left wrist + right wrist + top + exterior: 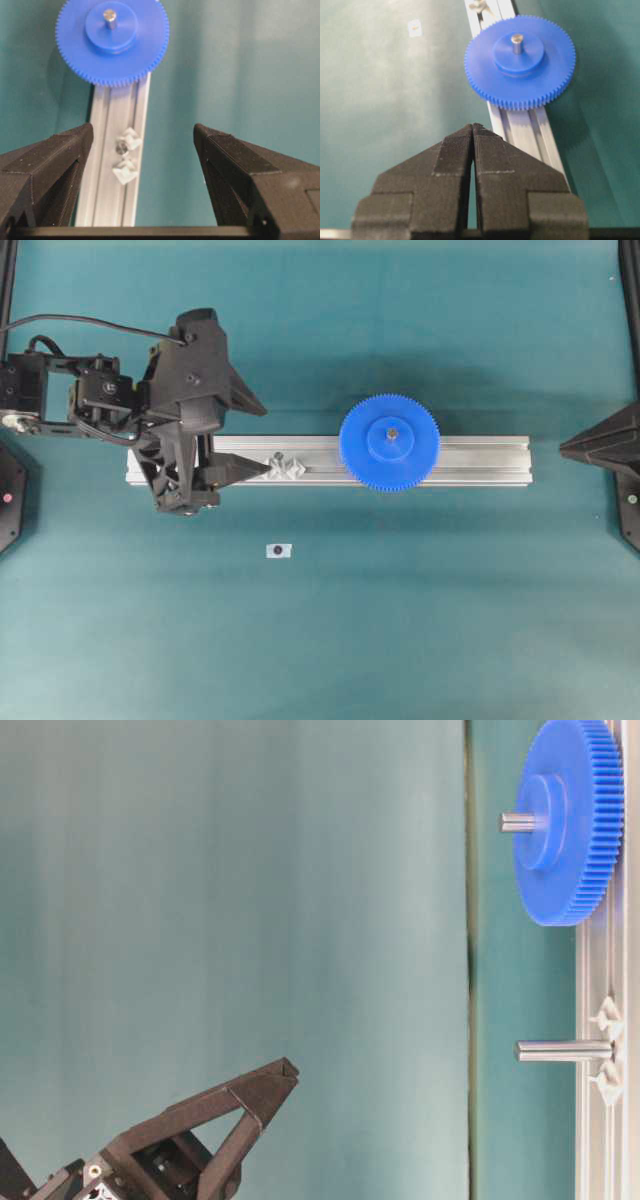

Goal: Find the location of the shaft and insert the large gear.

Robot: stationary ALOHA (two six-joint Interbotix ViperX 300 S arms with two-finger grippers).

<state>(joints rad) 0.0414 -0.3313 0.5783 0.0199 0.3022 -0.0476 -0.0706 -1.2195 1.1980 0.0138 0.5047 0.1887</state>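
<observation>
large gear [389, 442] sits on a pin mid-rail [480, 461], centre frame; shaft [562, 1050] bare between brackets | left pincer [142, 150] apart, empty | right pincer [472, 131] together, empty

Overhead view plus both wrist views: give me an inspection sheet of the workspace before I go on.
Surface: teal mat, carrying an aluminium rail.
Job's things: large gear sits on a metal pin over the rail, with the pin tip above the hub; shaft between the clear brackets stands bare.
Clutter: small white tag on the mat, apart from the rail.
Pincers: left pincer open, empty, beside the brackets; right pincer shut, empty, beyond the rail's right end.
Cables: black cable on the left arm, off the rail.
Surroundings: black frame post.
</observation>
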